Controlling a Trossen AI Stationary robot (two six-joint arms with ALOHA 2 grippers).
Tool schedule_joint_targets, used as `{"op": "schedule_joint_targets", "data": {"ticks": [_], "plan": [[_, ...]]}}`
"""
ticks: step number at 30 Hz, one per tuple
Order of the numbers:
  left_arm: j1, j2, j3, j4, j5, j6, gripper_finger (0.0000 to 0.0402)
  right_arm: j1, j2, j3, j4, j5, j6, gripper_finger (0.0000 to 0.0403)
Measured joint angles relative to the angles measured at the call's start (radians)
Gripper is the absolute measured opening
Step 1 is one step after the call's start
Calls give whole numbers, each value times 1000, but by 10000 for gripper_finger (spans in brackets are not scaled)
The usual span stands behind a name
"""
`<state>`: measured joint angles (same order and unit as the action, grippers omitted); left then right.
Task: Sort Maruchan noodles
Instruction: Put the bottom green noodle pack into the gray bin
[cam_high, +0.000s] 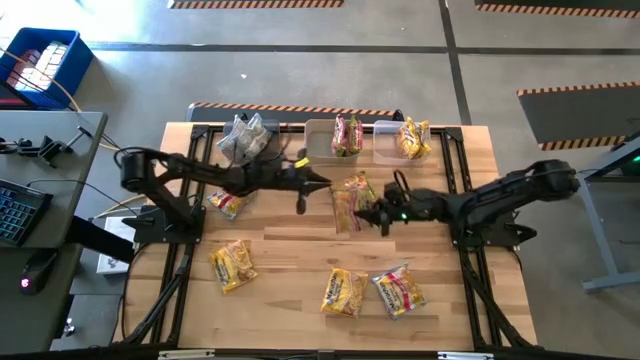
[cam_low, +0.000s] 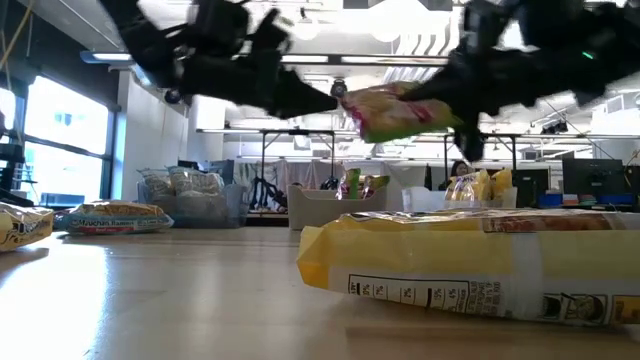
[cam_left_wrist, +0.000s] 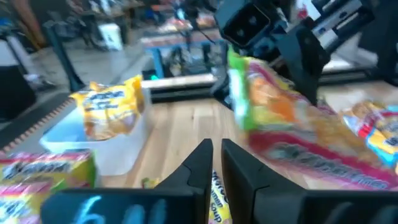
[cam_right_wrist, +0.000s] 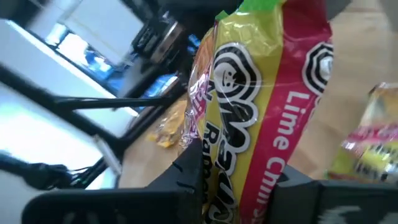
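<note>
Between my right jaws the noodle packet (cam_right_wrist: 261, 112) is glossy, crinkled plastic; below them the table (cam_high: 290, 250) is pale, smooth wood, bins (cam_high: 322, 145) translucent plastic.

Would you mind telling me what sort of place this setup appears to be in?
Probably a robotics lab or workshop in an open-plan hall. The pale wooden worktable stands on a grey concrete floor marked with striped hazard tape, and the low view shows long ceiling lights and rows of workstations behind.

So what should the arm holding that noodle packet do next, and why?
Probably carry it to the middle bin. The right gripper is shut on a green-topped noodle packet, lifted off the table, and a similar green-edged packet already stands in that bin.
</note>
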<state>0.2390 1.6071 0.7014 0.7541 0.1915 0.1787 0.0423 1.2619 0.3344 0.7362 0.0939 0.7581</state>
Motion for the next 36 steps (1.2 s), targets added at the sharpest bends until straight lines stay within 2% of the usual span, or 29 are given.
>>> {"op": "schedule_joint_targets", "data": {"ticks": [6,9,12,17,26,30,36], "plan": [[4,-15,-180,262,-90,-44,14,-178,-18,369,-647,-30,24,53],[5,-16,-213,328,-110,-42,12,-270,29,584,-950,-33,45,53],[5,-15,-235,360,-111,-12,12,-348,109,789,-1139,-71,27,53],[1,-15,-237,284,-108,117,4,-423,308,1102,-1329,-129,-24,53],[0,-15,-237,233,-109,151,0,-521,721,1600,-1720,-163,-63,53],[0,-15,-237,230,-109,155,0,-557,857,1763,-1862,-159,-60,52],[0,-15,-237,230,-108,144,0,-597,991,1946,-1927,-131,-60,52]]}}
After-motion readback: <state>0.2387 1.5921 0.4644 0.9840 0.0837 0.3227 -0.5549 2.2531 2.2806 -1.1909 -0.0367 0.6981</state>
